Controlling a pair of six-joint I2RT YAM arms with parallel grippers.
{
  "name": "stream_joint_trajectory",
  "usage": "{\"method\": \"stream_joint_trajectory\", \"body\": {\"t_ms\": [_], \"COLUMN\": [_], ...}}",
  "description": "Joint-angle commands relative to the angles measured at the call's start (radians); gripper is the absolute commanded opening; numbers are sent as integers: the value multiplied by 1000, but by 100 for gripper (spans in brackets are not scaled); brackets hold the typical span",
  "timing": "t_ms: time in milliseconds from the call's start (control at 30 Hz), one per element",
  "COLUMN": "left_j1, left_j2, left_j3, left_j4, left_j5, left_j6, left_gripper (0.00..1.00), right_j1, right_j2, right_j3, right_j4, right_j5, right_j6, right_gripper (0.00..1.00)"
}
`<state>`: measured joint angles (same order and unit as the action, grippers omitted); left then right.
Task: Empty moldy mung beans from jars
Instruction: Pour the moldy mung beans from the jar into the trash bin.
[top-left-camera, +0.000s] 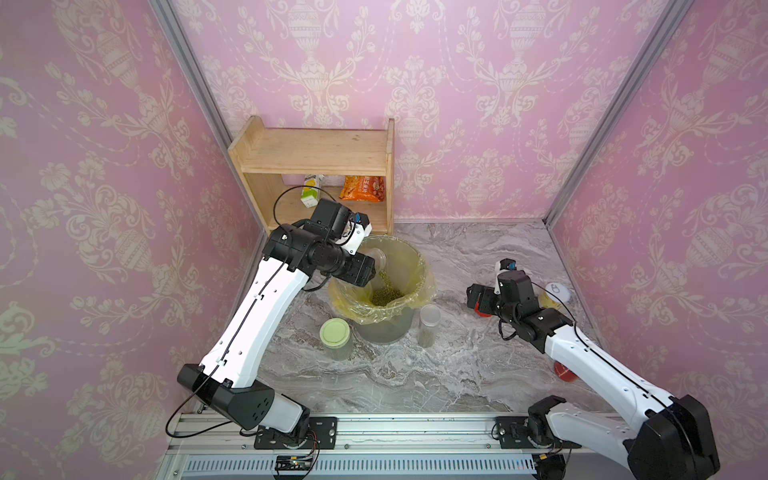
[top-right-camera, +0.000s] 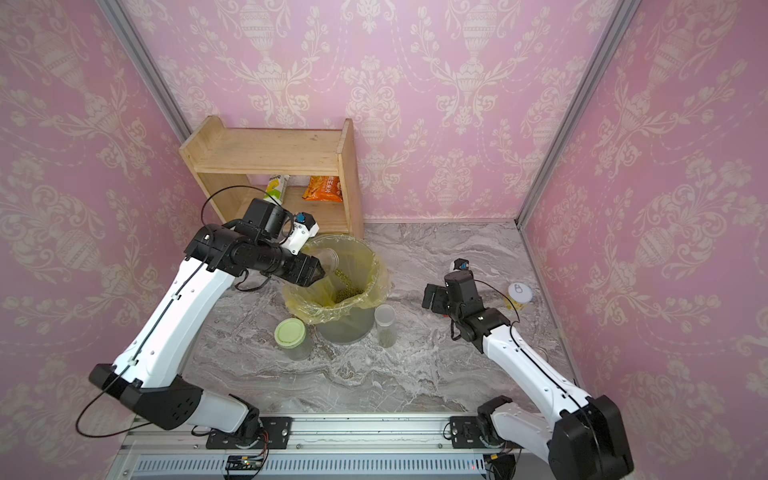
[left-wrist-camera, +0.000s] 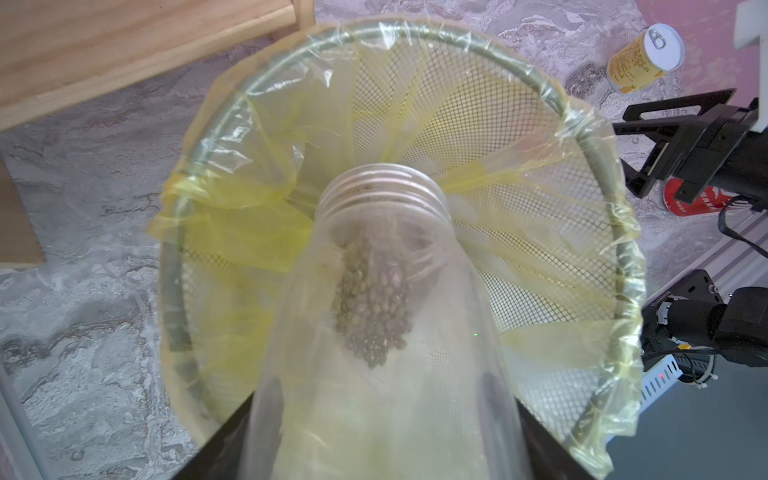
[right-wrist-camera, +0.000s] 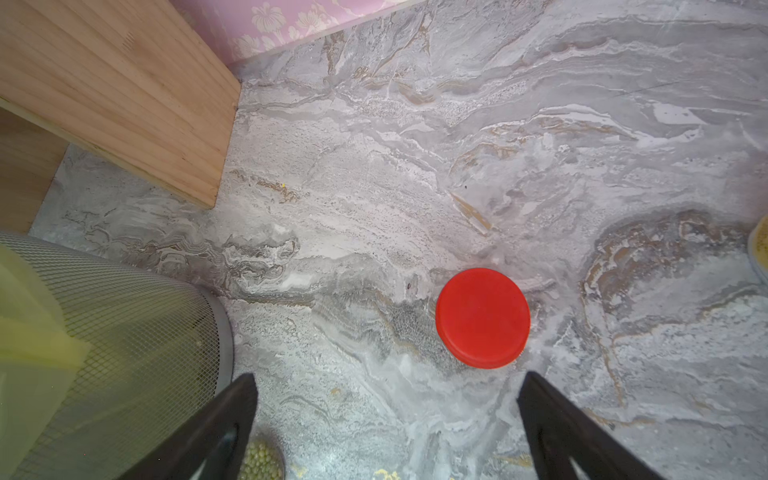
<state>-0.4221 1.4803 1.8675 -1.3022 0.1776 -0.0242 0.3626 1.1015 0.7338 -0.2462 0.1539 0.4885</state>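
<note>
My left gripper (top-left-camera: 372, 267) (left-wrist-camera: 384, 415) is shut on a clear, lidless jar (left-wrist-camera: 382, 266) (top-left-camera: 377, 258), tipped mouth-down over the mesh bin (top-left-camera: 419, 259). Olive-green mung beans (left-wrist-camera: 374, 307) lie at the jar's neck, and more lie heaped in the bin's yellow bag (top-left-camera: 386, 295) (top-right-camera: 347, 294). A wide jar with a pale green lid (top-left-camera: 334, 332) (top-right-camera: 289, 332) and a slim jar with a whitish lid (top-left-camera: 429, 316) (top-right-camera: 384, 314) stand in front of the bin. My right gripper (top-left-camera: 473, 299) (right-wrist-camera: 388, 378) is open and holds nothing. A red lid (right-wrist-camera: 483, 318) lies flat on the table just ahead of its fingertips.
A wooden shelf (top-left-camera: 316, 153) with a carton and a snack bag stands at the back left, behind the bin. A yellow tin (top-left-camera: 557, 293) (left-wrist-camera: 644, 58) stands right of my right gripper. A red drink can (top-left-camera: 565, 371) sits partly under the right arm. Pink walls close in three sides.
</note>
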Motion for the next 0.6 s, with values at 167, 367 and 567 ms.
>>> {"method": "stream_joint_trajectory", "body": {"t_ms": [167, 367, 567], "left_j1": [-19, -21, -21], "left_j2": [62, 61, -18], "left_j3": [89, 73, 49], "left_j4": [-31, -28, -43], "left_j5": [11, -17, -27], "left_j6": [24, 29, 2], "left_gripper": [38, 38, 39], "right_j1": [4, 6, 6], "right_j2": [-15, -40, -64], "right_j3": [36, 32, 44], "right_j4": [-31, -26, -27], "right_j5": [-22, -53, -71], "right_j6": [-21, 9, 13], "right_gripper": [100, 100, 100]}}
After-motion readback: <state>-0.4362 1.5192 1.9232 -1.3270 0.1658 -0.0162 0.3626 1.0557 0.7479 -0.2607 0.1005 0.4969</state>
